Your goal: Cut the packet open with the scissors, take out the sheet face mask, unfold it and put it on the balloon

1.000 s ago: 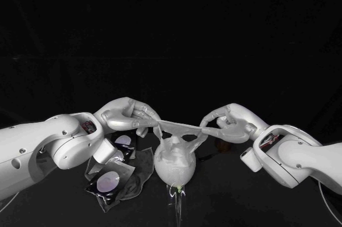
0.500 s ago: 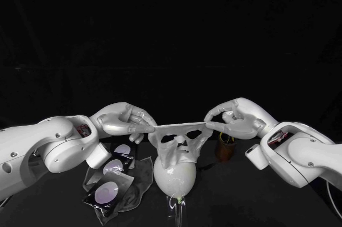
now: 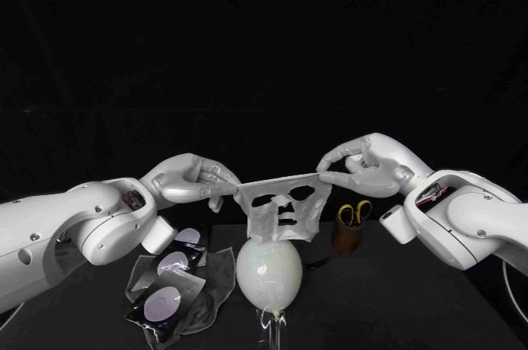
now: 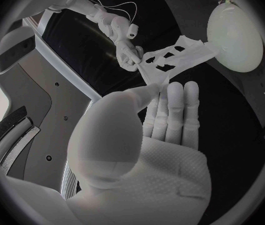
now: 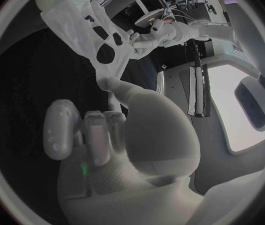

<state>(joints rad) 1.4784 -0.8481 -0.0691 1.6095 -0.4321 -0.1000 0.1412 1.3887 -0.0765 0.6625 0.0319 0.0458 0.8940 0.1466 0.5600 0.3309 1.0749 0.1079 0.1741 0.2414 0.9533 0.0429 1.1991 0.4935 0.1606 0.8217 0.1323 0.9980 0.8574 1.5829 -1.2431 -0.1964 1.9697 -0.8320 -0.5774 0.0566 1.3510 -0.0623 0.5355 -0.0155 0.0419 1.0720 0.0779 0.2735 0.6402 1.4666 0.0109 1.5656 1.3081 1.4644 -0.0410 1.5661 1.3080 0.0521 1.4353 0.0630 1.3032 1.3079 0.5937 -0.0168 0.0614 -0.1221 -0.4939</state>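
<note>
The white sheet face mask (image 3: 284,208) hangs unfolded between my two hands, with its eye and mouth holes showing. My left hand (image 3: 196,182) pinches its upper left corner and my right hand (image 3: 361,168) pinches its upper right corner. Its lower edge hangs just above the top of the pale balloon (image 3: 268,272), which stands upright on a thin stem at the table's front. The mask (image 4: 170,60) shows stretched beside the balloon (image 4: 234,38) in the left wrist view. In the right wrist view the mask (image 5: 101,40) hangs from my thumb tip. The scissors (image 3: 353,214) with yellow handles stand in a brown holder.
Several opened dark packets (image 3: 167,293) with pale oval labels lie on the table left of the balloon, under my left forearm. The brown holder (image 3: 348,239) stands to the right of the balloon, close below my right hand.
My right hand has risen with the mask, lifting it off the balloon's upper part. It now hangs flatter and wider above the balloon. The scissors have come into sight.
</note>
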